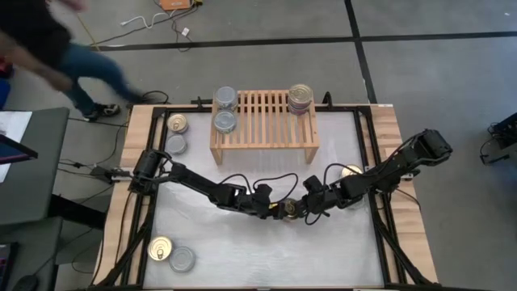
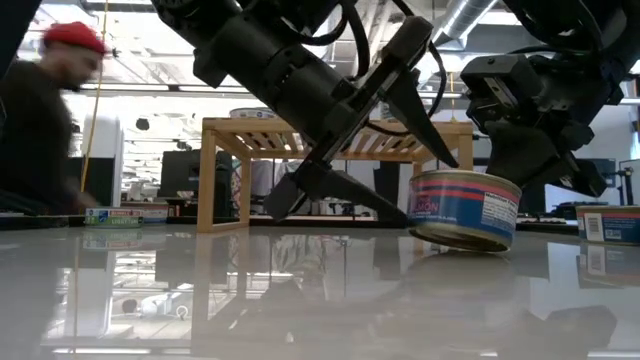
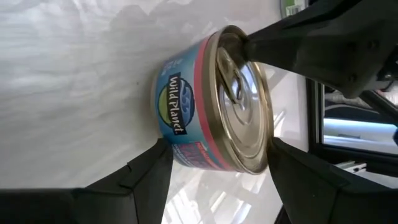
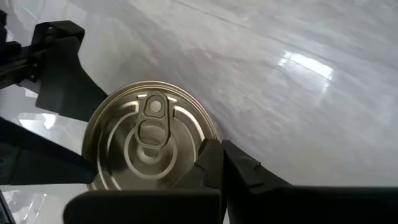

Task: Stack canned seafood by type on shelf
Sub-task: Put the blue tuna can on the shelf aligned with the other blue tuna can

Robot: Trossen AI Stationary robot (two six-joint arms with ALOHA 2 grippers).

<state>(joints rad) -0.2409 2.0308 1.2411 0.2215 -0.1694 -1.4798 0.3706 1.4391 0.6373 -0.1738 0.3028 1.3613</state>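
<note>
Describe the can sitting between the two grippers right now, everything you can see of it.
The can is a small round flat tin with a gold pull-tab lid and a blue and red Wild Planet label. It is tipped, one bottom edge on the white table. The left gripper straddles its sides with fingers open; the shut right gripper presses its fingertips on the lid's rim.
</note>
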